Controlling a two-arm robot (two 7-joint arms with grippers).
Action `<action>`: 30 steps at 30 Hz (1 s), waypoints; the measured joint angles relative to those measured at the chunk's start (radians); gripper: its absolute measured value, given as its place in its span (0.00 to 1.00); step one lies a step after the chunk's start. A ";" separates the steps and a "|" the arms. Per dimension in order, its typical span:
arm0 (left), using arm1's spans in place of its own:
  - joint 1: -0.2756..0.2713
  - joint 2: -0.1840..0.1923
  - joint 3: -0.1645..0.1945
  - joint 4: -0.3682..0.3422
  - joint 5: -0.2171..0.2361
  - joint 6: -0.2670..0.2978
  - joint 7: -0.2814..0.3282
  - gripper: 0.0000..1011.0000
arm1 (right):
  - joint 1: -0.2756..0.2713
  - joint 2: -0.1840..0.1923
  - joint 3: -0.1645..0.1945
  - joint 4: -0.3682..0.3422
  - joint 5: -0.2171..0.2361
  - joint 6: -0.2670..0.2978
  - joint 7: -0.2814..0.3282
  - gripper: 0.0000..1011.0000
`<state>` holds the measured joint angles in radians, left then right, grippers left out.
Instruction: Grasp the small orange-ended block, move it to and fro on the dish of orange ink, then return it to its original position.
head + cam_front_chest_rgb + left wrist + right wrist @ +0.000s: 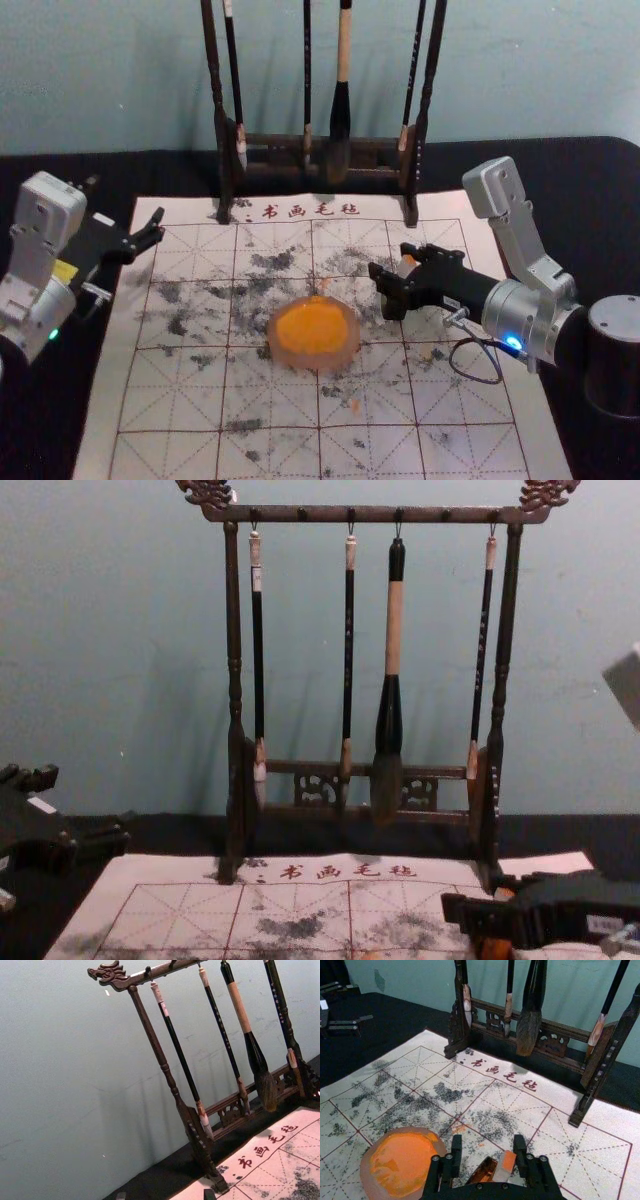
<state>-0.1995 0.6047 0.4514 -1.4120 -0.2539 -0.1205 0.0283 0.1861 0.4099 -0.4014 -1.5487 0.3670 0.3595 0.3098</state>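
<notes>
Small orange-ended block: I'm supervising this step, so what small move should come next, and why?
Probably open the black right tool a bit more and back it away gently: its fingers stand apart around the block, with a gap beside it, and the round dish of orange ink is off to one side.

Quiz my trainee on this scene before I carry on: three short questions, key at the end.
1. How many brushes hang from the rack?
2. True or false: the right gripper has its fingers spread on either side of the orange-ended block.
3. In the head view, the ink dish lies on which side of that gripper?
A) robot's left
B) robot's right

Key: 1. Four; 2. True; 3. A
</notes>
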 joint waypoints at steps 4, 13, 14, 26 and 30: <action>0.000 0.000 0.000 0.000 0.000 0.000 0.000 0.99 | 0.000 0.000 0.000 0.000 0.001 0.000 0.000 0.73; 0.000 0.000 0.000 0.000 0.000 0.000 0.000 0.99 | -0.002 -0.001 0.005 -0.004 0.001 -0.008 0.000 0.97; 0.000 0.000 0.000 0.000 0.000 0.000 0.000 0.99 | -0.003 -0.002 0.009 -0.007 0.001 -0.014 0.000 0.97; 0.000 0.000 0.000 0.000 0.000 0.000 0.000 0.99 | -0.065 -0.054 0.098 -0.008 -0.141 -0.345 -0.170 0.99; 0.000 0.000 0.000 0.000 0.000 0.000 0.000 0.99 | -0.070 -0.065 0.107 0.037 -0.183 -0.398 -0.204 0.99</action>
<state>-0.1995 0.6047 0.4514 -1.4120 -0.2539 -0.1205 0.0283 0.1157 0.3452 -0.2945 -1.5117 0.1837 -0.0387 0.1056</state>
